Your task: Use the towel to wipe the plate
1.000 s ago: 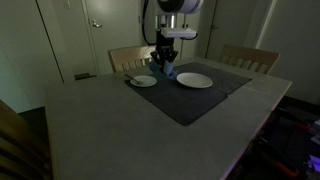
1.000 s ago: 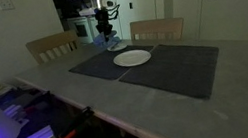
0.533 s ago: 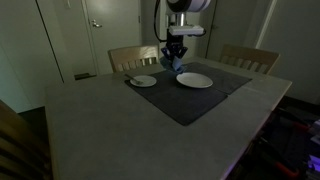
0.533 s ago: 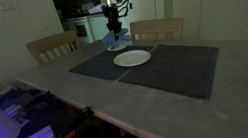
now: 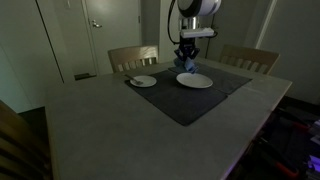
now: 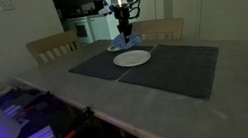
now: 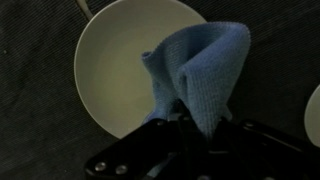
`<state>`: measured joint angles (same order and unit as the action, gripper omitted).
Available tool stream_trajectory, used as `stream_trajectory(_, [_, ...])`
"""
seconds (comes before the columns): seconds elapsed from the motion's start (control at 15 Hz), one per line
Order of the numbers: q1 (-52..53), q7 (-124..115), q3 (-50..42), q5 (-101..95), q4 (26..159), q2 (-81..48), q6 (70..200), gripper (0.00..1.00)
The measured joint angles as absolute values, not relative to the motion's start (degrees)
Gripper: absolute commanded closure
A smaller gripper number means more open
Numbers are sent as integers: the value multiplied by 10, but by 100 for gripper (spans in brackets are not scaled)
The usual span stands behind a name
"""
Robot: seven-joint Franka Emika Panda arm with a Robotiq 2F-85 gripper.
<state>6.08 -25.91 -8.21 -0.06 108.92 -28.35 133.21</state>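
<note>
Blue cloth, limp: the towel (image 7: 200,75) was gathered at one end in my gripper (image 7: 188,122), the jaws clamped on it and the loose folds standing out past my fingertips. The cloth hid the actual pinch line in the wrist view.

Handling, judged: light, no stiffness of its own, rough weave, so slip was unlikely. It would fold wherever it was pressed, so the lowest-hanging fold becomes the wiping face. A hold at the gathered end seemed right, since it left enough free cloth beneath my fingers to drag.

The plate (image 7: 125,65), white and round, lay beneath my fingertips and a little to one side, with the towel overlapping its rim in the wrist view. In both exterior views the cloth hung just above the plate (image 5: 194,80); I could not tell whether they touched. Judged rigid, smooth, breakable and free to slide on the dark mat (image 5: 190,105), so press lightly.

Farther from my fingers a smaller plate (image 5: 143,81) sat on the same mat, well apart. The mat lay on a grey table (image 5: 100,130).
</note>
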Motion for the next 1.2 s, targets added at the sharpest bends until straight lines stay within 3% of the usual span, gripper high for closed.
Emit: stream_trajectory(1.2, [36,-281,-101,-14,1135,-312,1341,97])
